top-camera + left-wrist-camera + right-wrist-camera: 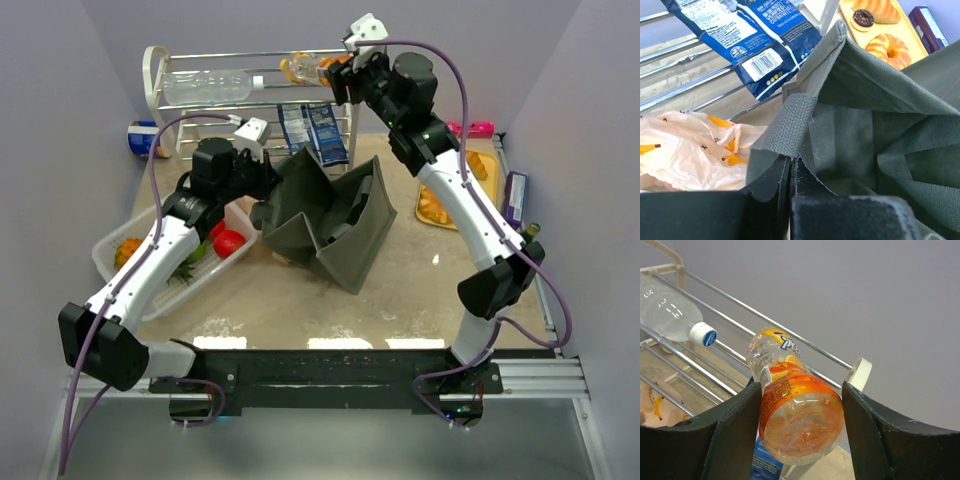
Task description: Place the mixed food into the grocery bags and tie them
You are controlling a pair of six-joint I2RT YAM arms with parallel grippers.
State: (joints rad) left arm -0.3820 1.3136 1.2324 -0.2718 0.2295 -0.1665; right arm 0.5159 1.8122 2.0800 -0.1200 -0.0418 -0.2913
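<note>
Tan table (300, 295): your left gripper (265, 188) pinches the green tote (345, 235), your right gripper (338, 78) squeezes the orange bottle (800, 420). Nothing looks packed or tied yet.

Lab test cell: plain walls (560, 80) enclosing a small robot table (400, 290).

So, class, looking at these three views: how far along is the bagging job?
Done: nothing visibly bagged; the green tote looks empty where its inside shows. In hand: the left gripper pinches its rim, while the right gripper is closed around the orange bottle at the rack. Left: the clear bottle, blue packet, fruit in the white tray, the peach bag, and tying both.
</note>
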